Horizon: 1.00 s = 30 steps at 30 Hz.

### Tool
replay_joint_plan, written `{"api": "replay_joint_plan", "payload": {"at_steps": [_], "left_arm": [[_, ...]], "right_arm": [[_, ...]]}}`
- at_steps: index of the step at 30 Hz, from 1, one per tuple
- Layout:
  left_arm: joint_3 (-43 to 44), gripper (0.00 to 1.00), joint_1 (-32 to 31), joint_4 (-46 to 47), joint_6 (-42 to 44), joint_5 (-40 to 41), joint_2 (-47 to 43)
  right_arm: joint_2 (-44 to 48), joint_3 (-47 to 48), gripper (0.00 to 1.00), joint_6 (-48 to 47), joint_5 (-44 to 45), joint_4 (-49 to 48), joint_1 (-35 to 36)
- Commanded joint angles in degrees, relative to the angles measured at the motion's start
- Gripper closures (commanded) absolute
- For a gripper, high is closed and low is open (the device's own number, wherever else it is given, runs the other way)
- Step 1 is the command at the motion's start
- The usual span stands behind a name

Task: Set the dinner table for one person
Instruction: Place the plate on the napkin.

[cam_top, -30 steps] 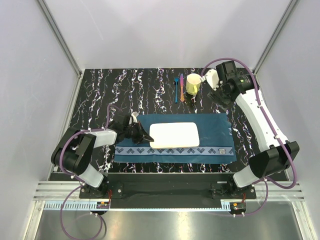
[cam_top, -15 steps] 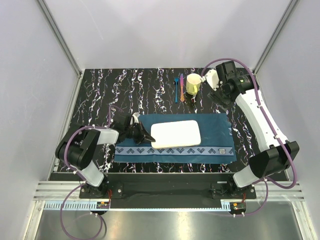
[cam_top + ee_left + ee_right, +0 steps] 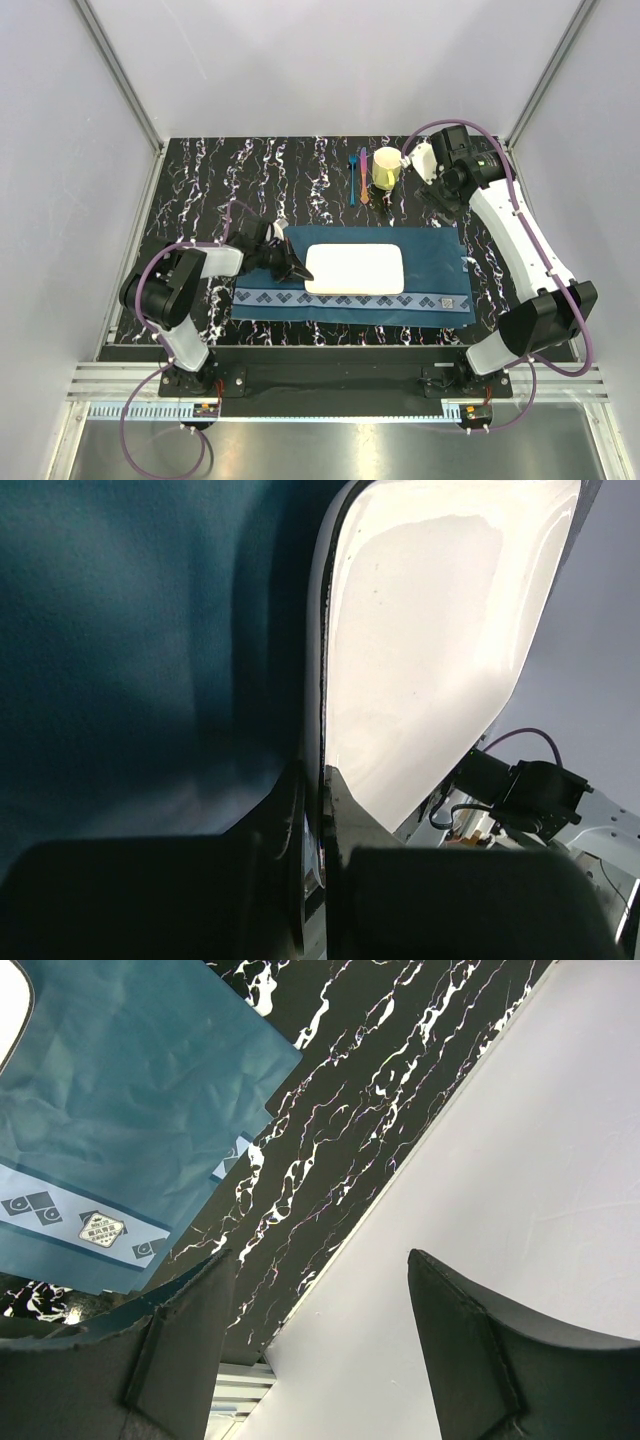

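The table (image 3: 200,190) fills the middle of the top view, with a teal mat (image 3: 430,265) across its lower part. The left gripper (image 3: 296,271) is pinched tight on the left rim of the white plate (image 3: 355,270) lying on the mat. At upper right, the right gripper (image 3: 320,1260) gapes wide and empty near a yellow cup (image 3: 387,168).

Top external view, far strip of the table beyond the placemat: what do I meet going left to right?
blue utensil → pink utensil → yellow cup → right gripper, open, just right of the cup.
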<state>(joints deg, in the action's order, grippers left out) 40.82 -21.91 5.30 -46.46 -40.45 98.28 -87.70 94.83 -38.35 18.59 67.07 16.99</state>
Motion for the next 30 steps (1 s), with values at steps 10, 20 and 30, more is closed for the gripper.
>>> {"api": "replay_joint_plan", "payload": {"at_steps": [10, 20, 30], "left_arm": [[1.81, 1.0, -0.24, -3.01, 2.42, -3.94, -2.04], [1.9, 0.9, -0.15, -3.45, 2.34, -3.41, -2.48], [1.72, 0.82, -0.15, -3.37, 1.81, -3.59, -3.01]], "right_arm": [[1.04, 1.59, 0.23, -0.32, 1.1, -1.5, 0.58], [1.13, 1.85, 0.23, -0.24, 1.1, -1.5, 0.5], [0.69, 2.38, 0.23, -0.32, 1.19, -1.5, 0.5]]}}
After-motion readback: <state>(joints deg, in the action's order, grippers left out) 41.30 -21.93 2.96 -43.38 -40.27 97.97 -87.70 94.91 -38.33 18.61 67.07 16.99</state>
